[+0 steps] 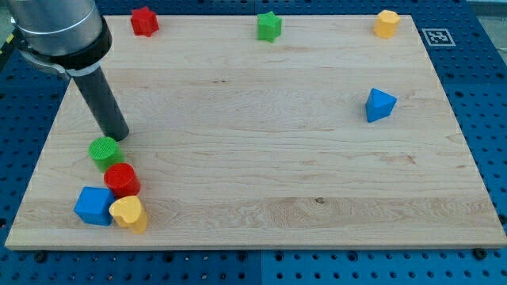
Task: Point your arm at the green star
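The green star [269,26] sits near the top edge of the wooden board, a little right of centre. My tip [117,136] is at the board's left side, far from the star. It stands just above and right of a green cylinder [104,150], close to touching it. The dark rod rises from the tip up to the view's top left.
Below the green cylinder lie a red cylinder [122,180], a blue cube [94,206] and a yellow heart-like block [129,214]. A red star [144,20] is at top left, a yellow block [386,24] at top right, a blue triangular block [379,104] at right.
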